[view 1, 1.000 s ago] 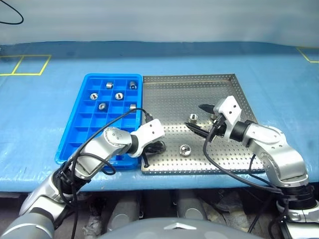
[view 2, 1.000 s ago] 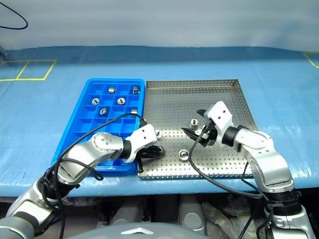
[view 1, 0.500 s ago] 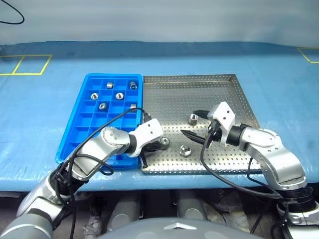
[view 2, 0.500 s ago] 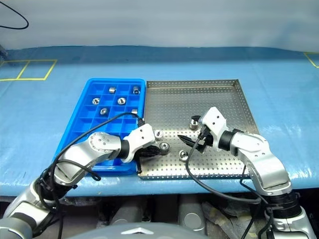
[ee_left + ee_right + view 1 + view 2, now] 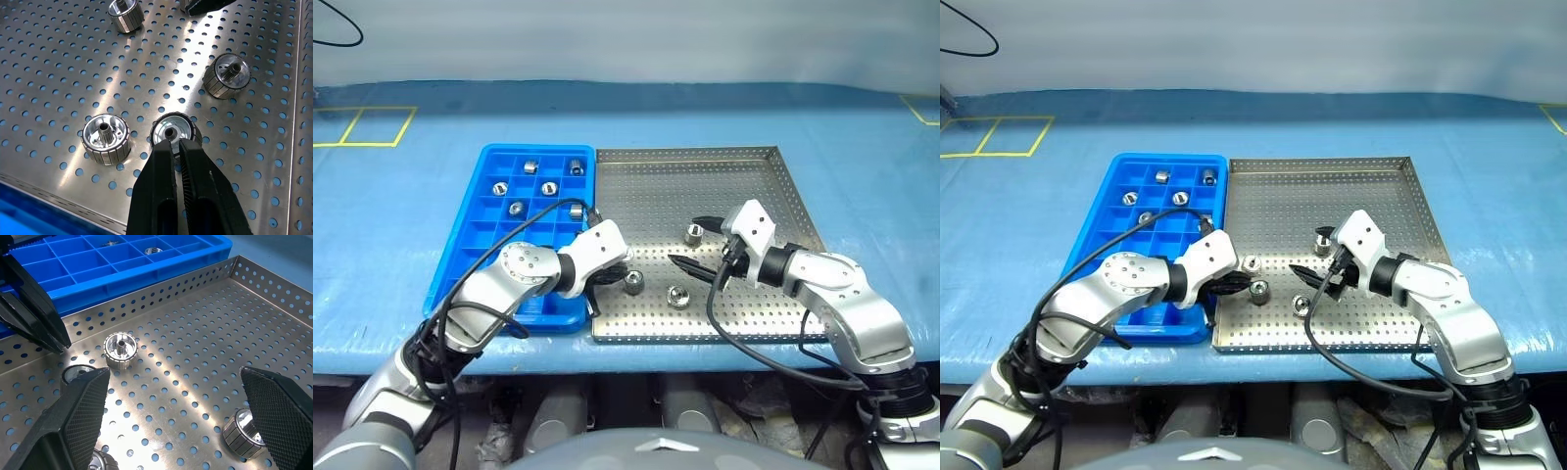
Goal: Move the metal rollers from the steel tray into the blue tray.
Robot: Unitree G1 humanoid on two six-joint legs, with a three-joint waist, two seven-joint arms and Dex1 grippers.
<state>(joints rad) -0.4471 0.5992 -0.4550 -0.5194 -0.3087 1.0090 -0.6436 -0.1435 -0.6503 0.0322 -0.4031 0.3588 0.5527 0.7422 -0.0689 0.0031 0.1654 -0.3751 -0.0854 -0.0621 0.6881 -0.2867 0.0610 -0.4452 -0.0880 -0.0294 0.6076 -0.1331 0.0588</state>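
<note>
The steel tray [image 5: 705, 176] holds several metal rollers: one [image 5: 693, 233] near the middle, one [image 5: 677, 295] toward the front, one [image 5: 632, 283] and one [image 5: 1250, 263] by the left rim. My left gripper [image 5: 177, 143] is shut, its tips resting at the near edge of a roller [image 5: 171, 129], nothing visibly between them. My right gripper [image 5: 683, 241] stands wide open over the tray's middle, with the middle roller roughly between its fingers. The blue tray [image 5: 470, 264] lies left of the steel tray, with several rollers [image 5: 548, 188] in its far compartments.
Both trays sit on a pale blue table cover [image 5: 862, 147], close to the table's front edge. Yellow tape lines [image 5: 362, 127] mark the far left. Black cables [image 5: 744, 333] loop from both wrists, over the trays' front rims.
A roller hidden under my left gripper a second ago now lies uncovered just past its shut tips. My right gripper's fingers have edged slightly left and are still open.
</note>
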